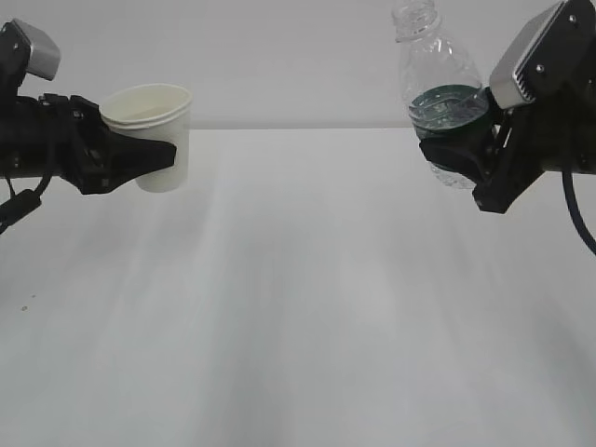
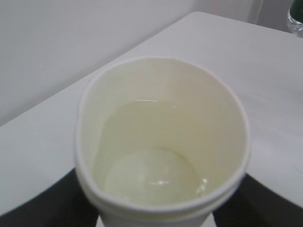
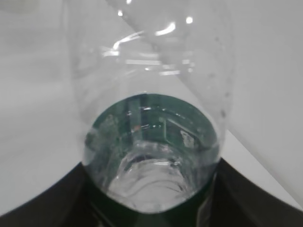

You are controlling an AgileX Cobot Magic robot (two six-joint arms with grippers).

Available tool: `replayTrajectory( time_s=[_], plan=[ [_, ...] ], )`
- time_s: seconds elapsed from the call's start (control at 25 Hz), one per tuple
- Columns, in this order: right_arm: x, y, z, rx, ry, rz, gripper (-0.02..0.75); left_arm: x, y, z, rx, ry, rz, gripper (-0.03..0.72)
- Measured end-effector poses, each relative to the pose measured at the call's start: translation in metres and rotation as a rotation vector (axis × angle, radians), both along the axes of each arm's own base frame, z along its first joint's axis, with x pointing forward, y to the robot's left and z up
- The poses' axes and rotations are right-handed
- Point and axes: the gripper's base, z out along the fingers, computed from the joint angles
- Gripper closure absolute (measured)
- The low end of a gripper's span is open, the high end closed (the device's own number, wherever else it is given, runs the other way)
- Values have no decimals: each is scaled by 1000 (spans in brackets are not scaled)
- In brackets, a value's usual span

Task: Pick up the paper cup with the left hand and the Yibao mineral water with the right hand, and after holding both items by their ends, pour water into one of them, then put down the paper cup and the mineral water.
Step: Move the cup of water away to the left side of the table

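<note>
A white paper cup hangs above the table at the left, upright with a slight tilt. My left gripper is shut on its side. In the left wrist view the paper cup fills the frame and a little water lies in its bottom. At the upper right the Yibao mineral water, a clear bottle with a dark green label, is held off the table with its bare neck upward. My right gripper is shut on its lower body. The bottle shows water at its base, black fingers on both sides.
The white table stretches between the two arms, with a pale wall behind it. A table edge and corner show in the left wrist view.
</note>
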Motion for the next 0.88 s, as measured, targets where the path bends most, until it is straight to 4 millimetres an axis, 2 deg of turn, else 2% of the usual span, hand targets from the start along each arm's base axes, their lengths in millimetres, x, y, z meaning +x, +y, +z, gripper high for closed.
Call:
replayTrajectory(
  time_s=[0.72,0.88],
  plan=[
    [0,0,0,1,2,-1,302,5,32,-1,19,4,74,222],
    [0,0,0,1,2,-1,302,5,34,-1,19,3,75,222]
  ],
)
